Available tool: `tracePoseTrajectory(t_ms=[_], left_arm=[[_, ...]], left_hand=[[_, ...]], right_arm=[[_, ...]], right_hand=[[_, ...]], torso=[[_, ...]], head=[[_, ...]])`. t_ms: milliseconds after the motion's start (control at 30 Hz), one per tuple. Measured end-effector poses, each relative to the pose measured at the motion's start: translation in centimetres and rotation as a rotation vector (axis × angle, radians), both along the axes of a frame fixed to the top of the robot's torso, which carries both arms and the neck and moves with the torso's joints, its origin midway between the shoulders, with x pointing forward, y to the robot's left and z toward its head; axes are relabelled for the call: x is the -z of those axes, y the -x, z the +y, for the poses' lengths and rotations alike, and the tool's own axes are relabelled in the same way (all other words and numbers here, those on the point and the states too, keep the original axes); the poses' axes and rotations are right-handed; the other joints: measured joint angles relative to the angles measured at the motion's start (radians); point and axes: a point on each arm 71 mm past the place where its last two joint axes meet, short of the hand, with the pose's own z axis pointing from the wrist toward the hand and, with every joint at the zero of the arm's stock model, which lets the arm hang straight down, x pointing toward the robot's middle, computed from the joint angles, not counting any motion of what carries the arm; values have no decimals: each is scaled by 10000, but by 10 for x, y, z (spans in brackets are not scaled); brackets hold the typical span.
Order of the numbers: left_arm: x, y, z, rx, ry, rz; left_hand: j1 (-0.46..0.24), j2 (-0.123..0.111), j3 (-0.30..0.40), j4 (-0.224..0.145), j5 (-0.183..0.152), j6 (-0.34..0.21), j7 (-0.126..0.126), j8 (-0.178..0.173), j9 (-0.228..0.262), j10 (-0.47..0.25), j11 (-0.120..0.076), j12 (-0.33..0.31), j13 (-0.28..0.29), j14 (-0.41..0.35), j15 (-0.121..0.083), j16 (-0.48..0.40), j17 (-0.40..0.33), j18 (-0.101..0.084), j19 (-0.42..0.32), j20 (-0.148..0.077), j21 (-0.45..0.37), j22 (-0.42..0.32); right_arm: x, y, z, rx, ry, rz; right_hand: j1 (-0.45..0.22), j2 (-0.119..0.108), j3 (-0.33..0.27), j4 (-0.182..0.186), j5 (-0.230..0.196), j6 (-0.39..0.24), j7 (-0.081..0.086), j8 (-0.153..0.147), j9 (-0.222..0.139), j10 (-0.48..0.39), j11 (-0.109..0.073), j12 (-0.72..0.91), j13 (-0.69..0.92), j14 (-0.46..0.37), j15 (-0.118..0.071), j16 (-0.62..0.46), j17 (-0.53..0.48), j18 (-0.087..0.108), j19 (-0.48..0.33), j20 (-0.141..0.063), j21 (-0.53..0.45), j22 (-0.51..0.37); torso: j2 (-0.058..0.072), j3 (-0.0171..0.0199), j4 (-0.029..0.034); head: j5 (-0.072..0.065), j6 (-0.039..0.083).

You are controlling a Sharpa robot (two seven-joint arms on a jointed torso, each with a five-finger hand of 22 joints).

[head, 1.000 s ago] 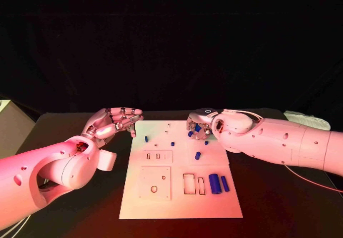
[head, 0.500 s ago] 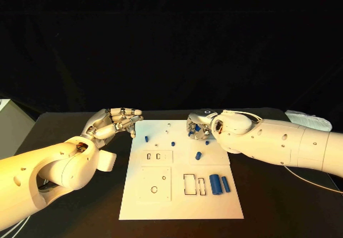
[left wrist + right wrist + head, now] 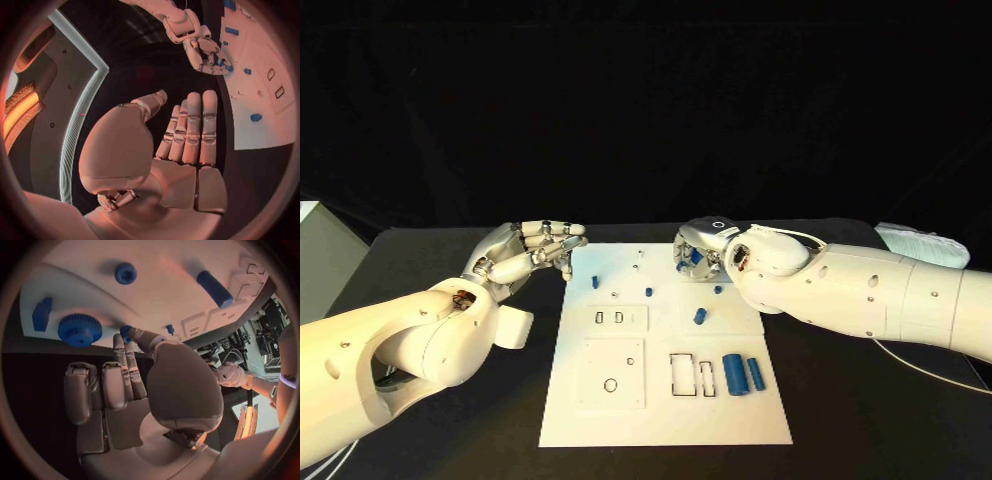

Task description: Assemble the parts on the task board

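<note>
1. Scarcely shifted from a second ago: left hand [image 3: 531,250] just off the far left corner of the task board [image 3: 661,420], right hand [image 3: 700,255] over the board's far edge, loose parts lying as before.
2. Left hand: released, fingers straight and side by side, palm bare, hanging over the black table [image 3: 877,430] beside the board.
3. Right hand: fingers curled in above the board's far edge, a speck of blue at the thumb tip. Cannot tell whether it is pinched or merely lying behind.
4. Handling, as a judgement: small hard pieces, likely light and stiff, smooth enough to roll or skid on the white plate — nothing fragile.
5. Best taken by fingertips: the knurled knob [image 3: 79,330] at the board's far edge by its ridged rim, and the two cylinders [image 3: 733,373] near the board's right edge across the middle of their length.
6. Looks: all deep blue. A short peg [image 3: 698,316] sits at the board's middle, tiny studs nearer its far edge, and outlined slots — still empty — beside the cylinders.
</note>
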Motion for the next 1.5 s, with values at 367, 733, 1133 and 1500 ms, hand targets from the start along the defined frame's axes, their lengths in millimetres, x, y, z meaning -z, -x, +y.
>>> tracePoseTrajectory(t_ms=[367, 733, 1133, 1500], left_arm=[[0, 0, 1, -32, 0, 18], [0, 0, -1, -5, 32, 40], [-3, 0, -2, 30, 59, 9], [-5, 0, -3, 67, 80, -19]], left_hand=[[0, 0, 0, 0, 0, 0, 0, 0, -1, 1, 0, 0, 0, -1, 1, 0, 5, 0, 0, 0, -1, -1], [1, 0, 0, 0, 0, 0, 0, 0, 9, 1, 0, 0, 0, 0, 1, 38, 5, 0, 0, 1, -2, 12], [1, 0, 28, -27, 0, 0, 0, 0, 8, 1, 0, 0, 0, 0, 0, 38, 4, -1, 1, 1, 34, 21], [1, 0, 28, -27, 0, 0, 0, 0, 7, 2, 0, 0, 0, 0, 0, 38, 3, -1, 1, 1, 33, 20]], right_arm=[[-14, 5, 13, -65, -630, -982], [-19, -3, 39, -189, -828, -1546], [-20, -10, 55, -225, -847, -1871], [-17, -13, 56, -146, -744, -1879]], right_hand=[[0, 0, 27, -140, 104, 1, -2, 121, 2, 44, 44, -39, 42, -14, -13, 38, 46, 0, 0, 0, 44, -2], [0, 0, 67, -182, 103, -79, 72, 121, 328, 44, 44, -117, 55, -13, -11, 38, 2, 1, 0, 1, 42, -3], [1, 0, 65, -183, 97, -122, 78, 117, 585, 44, 44, -156, 100, -12, -10, 38, -3, 2, 0, 1, 42, -5], [1, 0, 52, -193, 78, -152, 76, 87, 663, 44, 44, -197, 106, -12, -10, 37, -3, 2, 0, 1, 41, -7]], torso=[[8, -24, -7], [47, -44, 50], [139, -127, 189], [244, -197, 294]], head=[[-2, 97], [-1, 151], [-57, 147], [-117, 135]])
